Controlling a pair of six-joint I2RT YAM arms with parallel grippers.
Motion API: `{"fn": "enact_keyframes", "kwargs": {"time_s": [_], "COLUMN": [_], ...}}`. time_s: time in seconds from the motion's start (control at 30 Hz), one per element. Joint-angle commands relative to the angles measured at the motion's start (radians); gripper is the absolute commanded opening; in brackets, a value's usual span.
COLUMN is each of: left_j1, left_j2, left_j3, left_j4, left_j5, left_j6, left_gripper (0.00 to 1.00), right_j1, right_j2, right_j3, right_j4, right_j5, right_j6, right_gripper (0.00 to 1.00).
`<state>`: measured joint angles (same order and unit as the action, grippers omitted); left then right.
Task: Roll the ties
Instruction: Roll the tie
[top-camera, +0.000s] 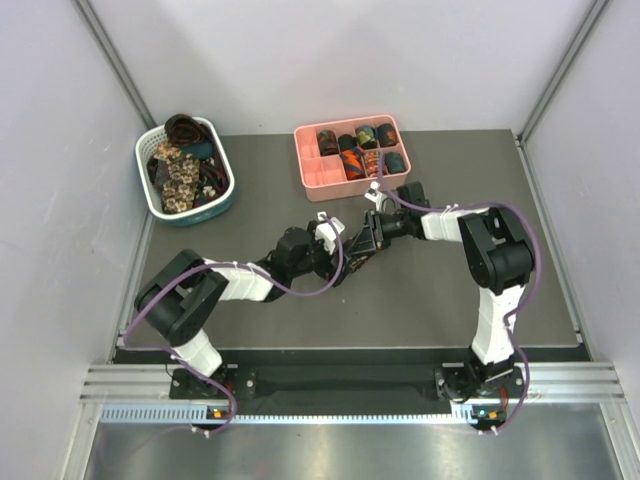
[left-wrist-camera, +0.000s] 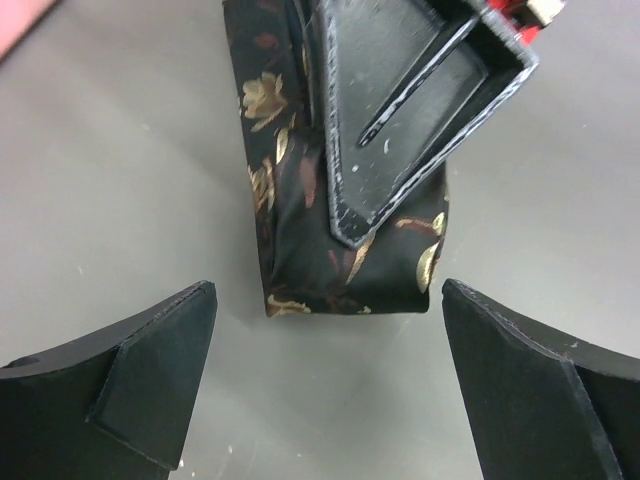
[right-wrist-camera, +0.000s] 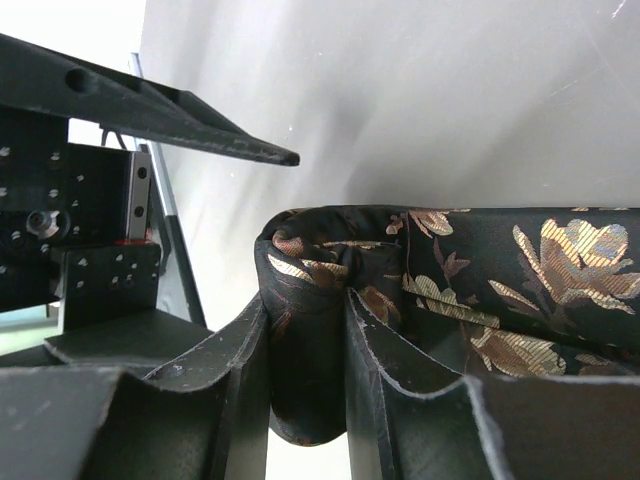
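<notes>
Right wrist: right claw (right-wrist-camera: 305, 320) clamps folded glossy floral tie (right-wrist-camera: 520, 260); left claw (left-wrist-camera: 328, 295) spread wide.

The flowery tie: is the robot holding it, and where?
Yes. The right fingers pinch the tie at its folded end; the left fingers hold nothing.
</notes>
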<state>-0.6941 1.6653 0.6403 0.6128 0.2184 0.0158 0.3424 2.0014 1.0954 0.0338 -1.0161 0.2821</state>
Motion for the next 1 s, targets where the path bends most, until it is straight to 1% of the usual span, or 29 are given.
{"fn": "enact_keyframes", "kwargs": {"time_s": [0.0, 0.03, 0.1, 0.17, 0.2, 0.27, 0.33, 0.37, 0.4, 0.43, 0.47, 0.5, 0.53, 0.57, 0.6, 0.63, 0.7, 0.73, 0.77, 0.8, 0.83, 0.87, 0.97], "left_j1": [-0.005, -0.005, -0.004, -0.005, -0.005, -0.004, -0.004, -0.005, -0.004, -0.004, -0.002, -0.002, -0.001, -0.002, -0.002, -0.004, -0.004, -0.002, -0.004, -0.004, -0.007, -0.007, -0.008], "left_j2": [-0.025, -0.036, -0.094, -0.136, -0.180, -0.222, -0.269, -0.280, -0.295, -0.297, -0.303, -0.306, -0.309, -0.326, -0.335, -0.348, -0.380, -0.384, -0.377, -0.363, -0.346, -0.314, -0.257], "left_j3": [0.006, 0.005, 0.018, 0.009, -0.002, -0.052, -0.092, -0.115, -0.119, -0.117, -0.088, -0.065, -0.042, -0.021, -0.037, -0.059, -0.099, -0.106, -0.110, -0.108, -0.103, -0.084, -0.042], "left_j4": [0.096, 0.081, -0.013, -0.047, -0.045, -0.013, 0.083, 0.103, 0.114, 0.107, 0.060, 0.012, -0.092, -0.123, -0.099, -0.040, -0.009, 0.005, 0.031, 0.044, 0.045, 0.038, 0.016], "left_j5": [0.016, 0.007, -0.039, -0.082, -0.118, -0.154, -0.253, -0.299, -0.357, -0.446, -0.480, -0.476, -0.443, -0.426, -0.397, -0.371, -0.341, -0.318, -0.224, -0.164, -0.137, -0.123, -0.151], "left_j6": [0.026, 0.026, 0.003, -0.014, -0.013, -0.066, -0.108, -0.147, -0.248, -0.290, -0.350, -0.327, -0.307, -0.286, -0.269, -0.249, -0.234, -0.225, -0.188, -0.171, -0.159, -0.154, -0.174], "left_gripper": [0.99, 0.99, 0.99, 0.99, 0.99, 0.99, 0.99, 0.99, 0.99, 0.99, 0.99, 0.99, 0.99, 0.99, 0.99, 0.99, 0.99, 0.99, 0.99, 0.99, 0.99, 0.99, 0.99], "right_j1": [-0.013, -0.013, -0.013, -0.011, -0.011, -0.013, -0.011, -0.013, -0.011, -0.011, -0.013, -0.013, -0.011, -0.013, -0.013, -0.011, -0.013, -0.013, -0.013, -0.013, -0.013, -0.014, -0.013], "right_j2": [0.043, 0.043, 0.043, 0.045, 0.045, 0.039, 0.033, 0.030, 0.027, 0.019, 0.014, 0.007, 0.004, -0.003, -0.010, -0.010, -0.009, -0.007, -0.003, 0.005, 0.010, 0.013, 0.017], "right_j3": [0.000, 0.000, -0.002, -0.003, -0.005, -0.011, -0.014, -0.022, -0.025, -0.028, -0.034, -0.034, -0.037, -0.043, -0.045, -0.048, -0.048, -0.046, -0.042, -0.040, -0.037, -0.032, -0.028], "right_j4": [-0.020, -0.020, -0.018, -0.018, -0.018, -0.012, -0.008, -0.003, 0.003, 0.012, 0.015, 0.017, 0.018, 0.021, 0.024, 0.028, 0.025, 0.020, 0.020, 0.018, 0.018, 0.015, 0.008], "right_j5": [0.120, 0.125, 0.128, 0.137, 0.140, 0.151, 0.162, 0.163, 0.165, 0.163, 0.163, 0.165, 0.165, 0.166, 0.166, 0.168, 0.177, 0.180, 0.180, 0.175, 0.172, 0.171, 0.171], "right_j6": [-0.058, -0.060, -0.057, -0.057, -0.055, -0.054, -0.050, -0.047, -0.041, -0.040, -0.040, -0.037, -0.037, -0.037, -0.037, -0.037, -0.038, -0.037, -0.035, -0.035, -0.035, -0.035, -0.041], "right_gripper": [0.00, 0.00, 0.00, 0.00, 0.01, 0.02, 0.03, 0.03, 0.03, 0.03, 0.03, 0.03, 0.04, 0.04, 0.05, 0.05, 0.00, 0.00, 0.00, 0.00, 0.00, 0.00, 0.00]}}
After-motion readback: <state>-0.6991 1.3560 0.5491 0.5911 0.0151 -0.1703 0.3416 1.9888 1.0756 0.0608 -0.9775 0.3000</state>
